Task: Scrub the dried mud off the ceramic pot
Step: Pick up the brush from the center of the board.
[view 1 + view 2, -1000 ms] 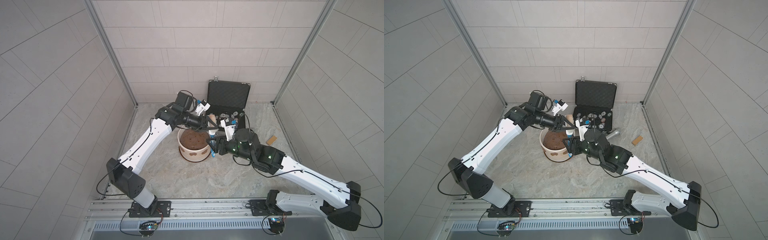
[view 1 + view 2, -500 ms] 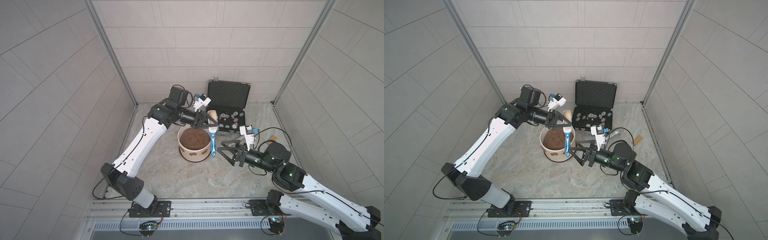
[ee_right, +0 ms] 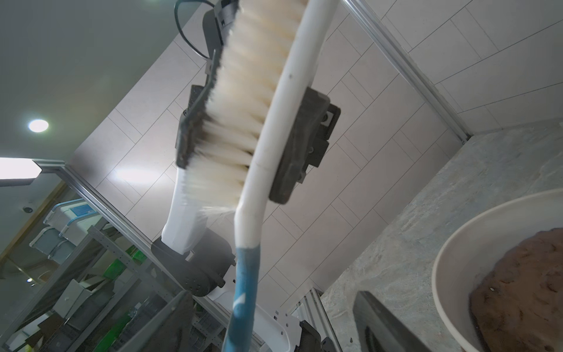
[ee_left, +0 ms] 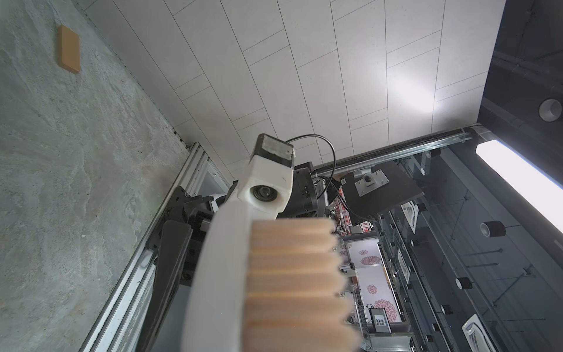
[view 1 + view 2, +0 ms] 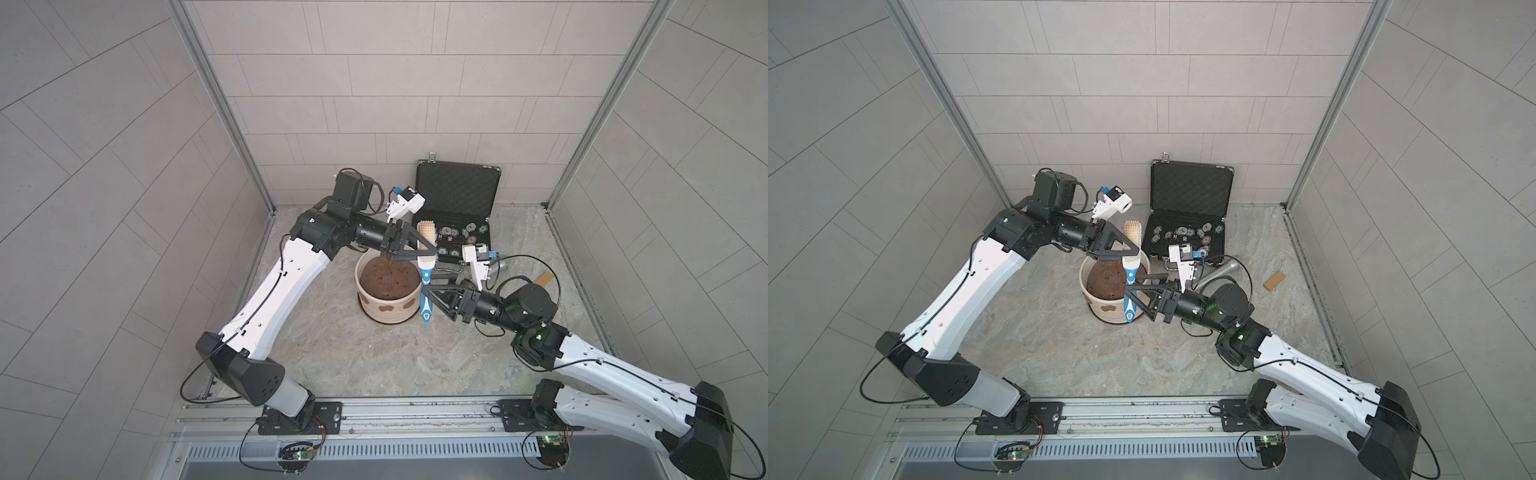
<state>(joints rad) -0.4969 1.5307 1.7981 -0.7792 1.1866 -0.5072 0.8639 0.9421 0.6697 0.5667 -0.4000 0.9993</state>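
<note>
The ceramic pot (image 5: 388, 309) (image 5: 1100, 305) is cream-white, filled with brown soil, and stands mid-floor. Dried mud (image 5: 384, 309) (image 5: 1109, 309) shows as brown blobs on its near wall. A brush with a white head, cream bristles (image 3: 237, 106) (image 4: 292, 274) and a blue handle (image 5: 427, 293) (image 3: 243, 289) hangs upright by the pot's right rim. My left gripper (image 5: 430, 255) (image 5: 1133, 251) (image 3: 231, 179) is shut on the brush head. My right gripper (image 5: 428, 293) (image 5: 1128, 291) (image 3: 274, 323) is open, with a finger on each side of the handle and not touching it.
An open black case (image 5: 457, 195) (image 5: 1192, 191) of poker chips stands against the back wall behind the pot. A metal cylinder (image 5: 500, 266) (image 5: 1219, 272) and a small wooden block (image 5: 544, 277) (image 5: 1275, 281) (image 4: 68, 48) lie at the right.
My right gripper opened, drew back from the pot to the right, then came in again around the blue handle. The left arm shifted back slightly with the brush.
</note>
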